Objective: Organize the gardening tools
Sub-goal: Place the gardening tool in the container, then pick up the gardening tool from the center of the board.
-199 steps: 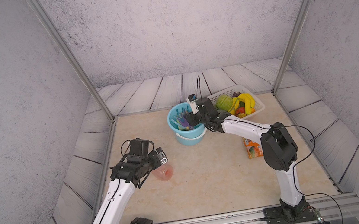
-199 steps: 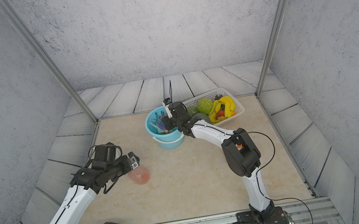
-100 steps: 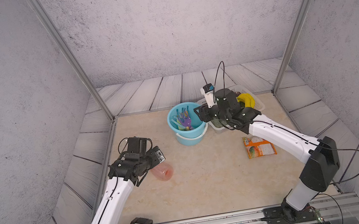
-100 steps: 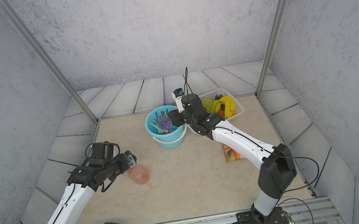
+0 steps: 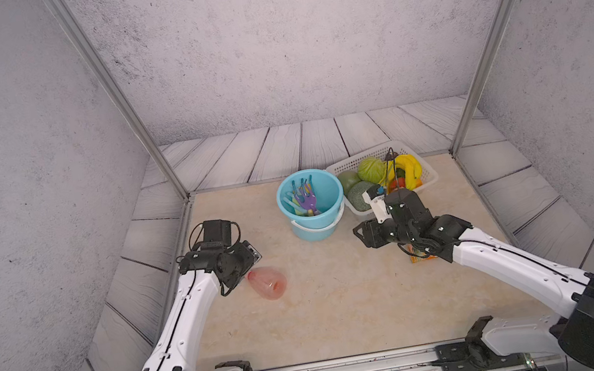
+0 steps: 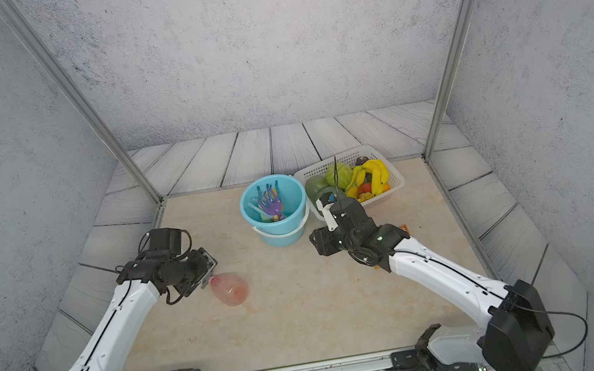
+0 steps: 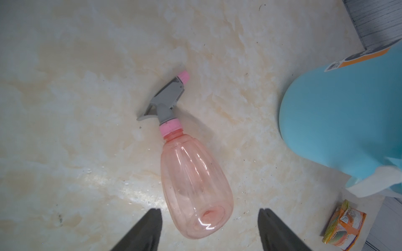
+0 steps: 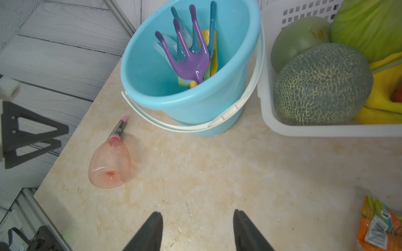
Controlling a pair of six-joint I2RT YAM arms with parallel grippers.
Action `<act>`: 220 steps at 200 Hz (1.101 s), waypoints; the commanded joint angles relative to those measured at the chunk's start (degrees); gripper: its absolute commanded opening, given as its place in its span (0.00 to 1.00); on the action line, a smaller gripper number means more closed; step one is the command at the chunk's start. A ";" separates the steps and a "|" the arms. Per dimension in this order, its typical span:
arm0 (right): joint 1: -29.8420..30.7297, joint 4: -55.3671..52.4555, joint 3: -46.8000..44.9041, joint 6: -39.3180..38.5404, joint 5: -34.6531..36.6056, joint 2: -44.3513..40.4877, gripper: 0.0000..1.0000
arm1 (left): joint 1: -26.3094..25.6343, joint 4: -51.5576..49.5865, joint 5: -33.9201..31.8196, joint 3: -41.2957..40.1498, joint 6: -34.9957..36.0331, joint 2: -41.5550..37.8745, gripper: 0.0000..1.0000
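Left wrist: left end effector (image 7: 209, 210) released astride spray bottle (image 7: 193, 178) base; right end effector (image 8: 196, 214) released; bucket (image 7: 348, 119) nr.

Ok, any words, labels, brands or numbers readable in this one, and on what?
Nothing reads clearly enough to quote.
orange packet: white barcode sticker and printing, too blurred to read.
blue bucket: orange-edged label with a small code, too small to read.
pink spray bottle: no marking visible.
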 commanded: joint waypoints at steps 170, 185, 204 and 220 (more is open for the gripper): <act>0.34 -2.54 -7.60 2.99 1.31 -6.13 0.57 | 9.81 5.88 7.97 0.92 -4.55 21.74 0.62; 0.40 -2.51 -7.81 3.02 1.50 -6.12 0.57 | 9.81 6.36 8.49 0.90 -4.61 22.78 0.62; 0.33 -2.38 -8.08 3.09 1.63 -6.14 0.57 | 9.84 6.97 8.42 0.70 -4.65 23.59 0.62; 0.34 -2.42 -8.30 3.26 2.02 -6.12 0.57 | 9.81 7.27 8.53 0.46 -4.70 24.24 0.61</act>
